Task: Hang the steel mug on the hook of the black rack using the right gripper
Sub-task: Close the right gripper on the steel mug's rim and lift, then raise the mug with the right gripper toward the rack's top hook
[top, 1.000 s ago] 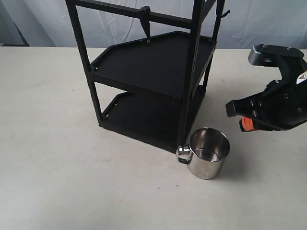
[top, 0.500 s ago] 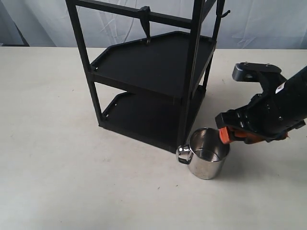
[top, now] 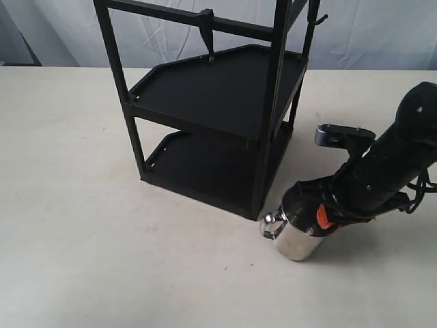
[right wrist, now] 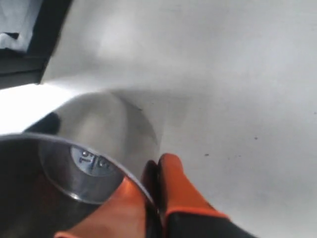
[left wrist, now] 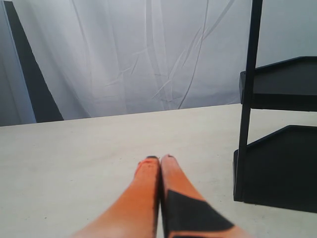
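The steel mug [top: 295,236] leans in my right gripper's grip by the front right corner of the black rack [top: 218,89], its handle [top: 271,225] pointing left. My right gripper [top: 319,216] has come in from the right and is shut on the mug's rim, with one orange finger inside the mug [right wrist: 59,163] and the other finger [right wrist: 176,183] outside the wall. The hook [top: 207,35] hangs from the rack's top bar, far above the mug. My left gripper [left wrist: 159,159] is shut on nothing, high over the table; it does not show in the exterior view.
A thin curled wire hook [top: 319,18] sticks out at the rack's top right. The rack's post [left wrist: 247,99] and shelf edges stand to one side of the left gripper. A white curtain [top: 382,34] closes off the back of the table.
My right gripper came down and leftward from open air to the mug and closed on its rim. The mug shifted slightly and its opening is now covered by the gripper.
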Available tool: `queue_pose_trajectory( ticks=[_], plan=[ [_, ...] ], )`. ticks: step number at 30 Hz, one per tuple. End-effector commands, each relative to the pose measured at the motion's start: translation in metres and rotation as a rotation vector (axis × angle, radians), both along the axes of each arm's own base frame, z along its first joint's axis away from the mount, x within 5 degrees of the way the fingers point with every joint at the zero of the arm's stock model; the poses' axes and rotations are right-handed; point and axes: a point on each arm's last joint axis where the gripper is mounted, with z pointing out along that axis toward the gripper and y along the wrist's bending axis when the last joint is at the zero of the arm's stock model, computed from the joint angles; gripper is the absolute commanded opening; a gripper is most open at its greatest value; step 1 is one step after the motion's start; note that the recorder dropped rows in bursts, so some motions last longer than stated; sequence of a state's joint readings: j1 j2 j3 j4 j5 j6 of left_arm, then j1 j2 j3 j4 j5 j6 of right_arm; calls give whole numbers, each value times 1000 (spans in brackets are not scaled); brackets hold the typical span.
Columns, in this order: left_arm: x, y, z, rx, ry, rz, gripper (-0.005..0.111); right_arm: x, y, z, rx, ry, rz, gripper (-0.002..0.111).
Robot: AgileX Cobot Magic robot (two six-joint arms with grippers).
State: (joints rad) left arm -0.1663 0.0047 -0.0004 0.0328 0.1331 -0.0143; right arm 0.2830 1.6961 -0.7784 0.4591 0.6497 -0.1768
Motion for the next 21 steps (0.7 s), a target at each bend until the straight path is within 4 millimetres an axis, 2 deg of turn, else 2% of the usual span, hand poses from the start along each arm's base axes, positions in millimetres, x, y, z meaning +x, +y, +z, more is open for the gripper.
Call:
queue_pose_trajectory(
  ticks=[1, 5, 10, 13, 17, 21],
  plan=[
    [0, 0, 1, -5, -9, -5, 2, -3, 1, -1, 17, 47, 5, -1],
    [0, 0, 1, -5, -9, -5, 2, -15, 7, 7, 101, 130, 24, -1],
    [0, 0, 1, -5, -9, -5, 2, -35, 22, 34, 378, 68, 48, -1],
    [0, 0, 1, -5, -9, -5, 2, -48, 24, 53, 506, -23, -5, -1],
    [0, 0, 1, -5, -9, -5, 2, -58, 23, 67, 654, -116, -185, -1],
    [0, 0, 1, -5, -9, -5, 2, -65, 41, 80, 807, -152, -258, -1]
  ],
)
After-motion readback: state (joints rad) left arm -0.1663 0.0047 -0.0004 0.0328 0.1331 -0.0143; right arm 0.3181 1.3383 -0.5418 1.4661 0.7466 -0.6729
